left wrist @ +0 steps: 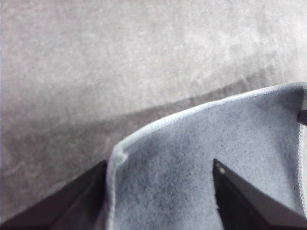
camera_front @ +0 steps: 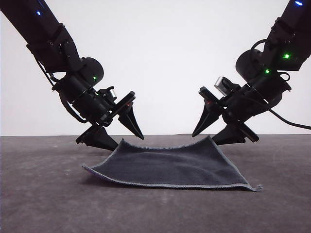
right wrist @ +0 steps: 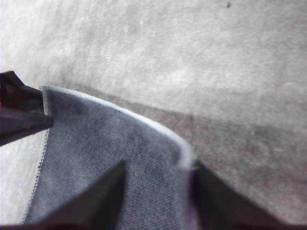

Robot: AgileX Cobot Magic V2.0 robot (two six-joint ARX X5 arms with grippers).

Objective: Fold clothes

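Lying spread, dark face up, across the middle of the flat mottled grey bench (camera_front: 43, 194): the small square dark grey soft cloth with paler stitched edging (camera_front: 170, 165), sagging between two raised far corners. Gaping wide around the far left corner, apparently propping it on the lower finger rather than pinching it: the black pointed left pincer (camera_front: 129, 142). Doing the same at the far right corner, jaws less wide: the black pointed right pincer (camera_front: 204, 140). Risking, by this reading, a corner slipping off a finger before any closing, and the fabric dropping flat again. Risking too an uneven fold, by one side closing or lifting sooner than the other and dragging the edge askew. Possibly also catching on the bench surface with the low fingers while scooping deeper. Nothing else standing nearby on the bench or blocking the way toward the near edge.
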